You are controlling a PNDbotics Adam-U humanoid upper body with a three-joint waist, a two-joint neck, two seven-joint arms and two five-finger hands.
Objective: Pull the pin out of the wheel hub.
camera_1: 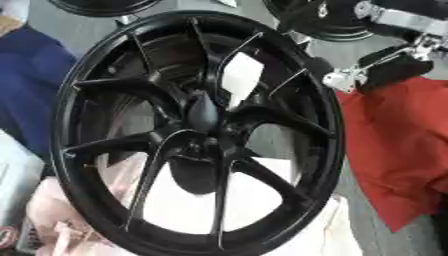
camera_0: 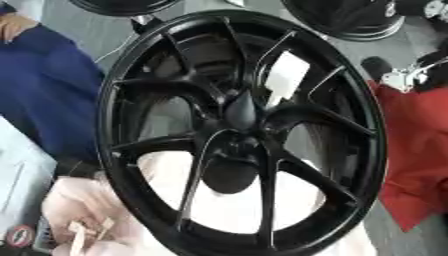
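one robot hand (camera_1: 372,67) beside wheel hub (camera_1: 203,114)

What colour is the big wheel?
The wheel is black all over, seen best in the left eye view.

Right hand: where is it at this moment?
The right hand shows at the upper right of the right eye view, beside the wheel's rim and above the red cloth.

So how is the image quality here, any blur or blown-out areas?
Left eye view: soft throughout, the black wheel shows little surface detail, and the pale cloth seen between its spokes is washed out. Right eye view: the same softness; the right hand at the upper right is smeared.
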